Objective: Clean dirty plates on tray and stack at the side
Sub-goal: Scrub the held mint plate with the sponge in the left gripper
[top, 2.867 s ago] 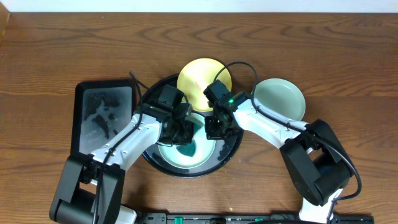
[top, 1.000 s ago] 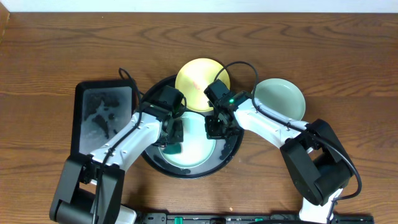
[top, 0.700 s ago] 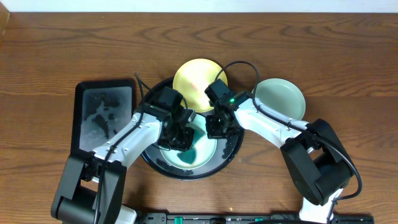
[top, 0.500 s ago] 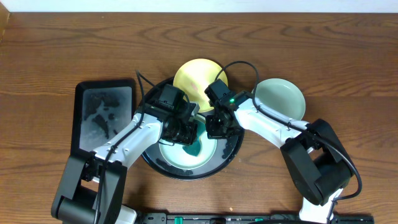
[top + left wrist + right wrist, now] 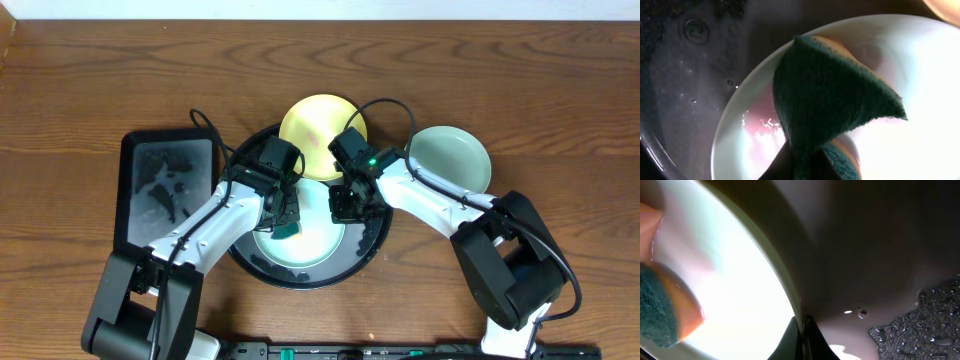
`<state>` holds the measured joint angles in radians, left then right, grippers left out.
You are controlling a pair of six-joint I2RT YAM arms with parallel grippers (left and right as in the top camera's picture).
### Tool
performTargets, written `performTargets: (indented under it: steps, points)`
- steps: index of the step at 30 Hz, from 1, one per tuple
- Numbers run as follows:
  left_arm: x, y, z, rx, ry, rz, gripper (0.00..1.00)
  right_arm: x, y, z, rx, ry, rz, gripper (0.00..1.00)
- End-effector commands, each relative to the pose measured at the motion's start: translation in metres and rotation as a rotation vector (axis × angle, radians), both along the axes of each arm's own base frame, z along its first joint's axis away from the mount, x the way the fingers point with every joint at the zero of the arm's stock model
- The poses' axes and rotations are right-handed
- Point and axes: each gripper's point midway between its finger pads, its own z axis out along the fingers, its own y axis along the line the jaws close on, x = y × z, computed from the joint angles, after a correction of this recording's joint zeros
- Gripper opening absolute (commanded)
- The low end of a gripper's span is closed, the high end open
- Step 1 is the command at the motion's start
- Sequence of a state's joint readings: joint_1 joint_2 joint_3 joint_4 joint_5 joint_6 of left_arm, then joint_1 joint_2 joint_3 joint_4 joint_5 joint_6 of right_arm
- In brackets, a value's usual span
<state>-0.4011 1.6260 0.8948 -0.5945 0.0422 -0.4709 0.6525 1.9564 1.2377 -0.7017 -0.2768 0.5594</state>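
Mint-blue plate [image 5: 315, 242] sits wet and glossy in your black tray [image 5: 300, 281]; your left claw [image 5: 286, 222] grips a green sponge [image 5: 830, 100], right claw [image 5: 342, 212] pinches the plate's rim.

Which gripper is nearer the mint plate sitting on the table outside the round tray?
Right. The right gripper pinches the right rim of the tray plate, just left of the mint plate on the table; the left gripper, holding a sponge, is farther left over the tray plate.
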Motion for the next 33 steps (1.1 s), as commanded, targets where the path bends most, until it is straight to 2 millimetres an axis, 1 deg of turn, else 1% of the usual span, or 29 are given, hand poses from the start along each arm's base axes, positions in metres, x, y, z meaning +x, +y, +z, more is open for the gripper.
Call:
performTargets:
  steps: [1, 8, 12, 16, 21, 30, 33]
  points:
    - [-0.018, 0.006, -0.012, 0.005, 0.081, -0.07, 0.08, 0.007, -0.009, -0.003, -0.03, -0.005, -0.024, 0.01]
    - [-0.015, 0.002, -0.013, -0.008, 0.064, -0.108, 0.08, 0.007, -0.008, -0.003, -0.026, -0.006, -0.021, 0.01]
    - [-0.015, 0.002, -0.021, -0.016, 0.042, -0.104, 0.08, 0.007, -0.008, -0.003, -0.026, -0.006, -0.022, 0.01]
    - [-0.027, 0.007, -0.033, -0.012, 0.065, -0.081, 0.07, 0.007, -0.008, -0.003, -0.026, -0.006, -0.022, 0.01]
    - [-0.043, 0.014, -0.041, 0.001, 0.111, -0.043, 0.07, 0.007, -0.008, -0.003, -0.026, -0.007, -0.021, 0.01]
    - [-0.042, 0.014, -0.043, 0.0, 0.099, -0.035, 0.07, 0.007, -0.008, -0.003, -0.025, -0.007, -0.021, 0.01]
    - [-0.043, 0.017, -0.043, 0.011, 0.104, -0.005, 0.07, 0.007, -0.008, -0.003, -0.025, -0.007, -0.021, 0.01]
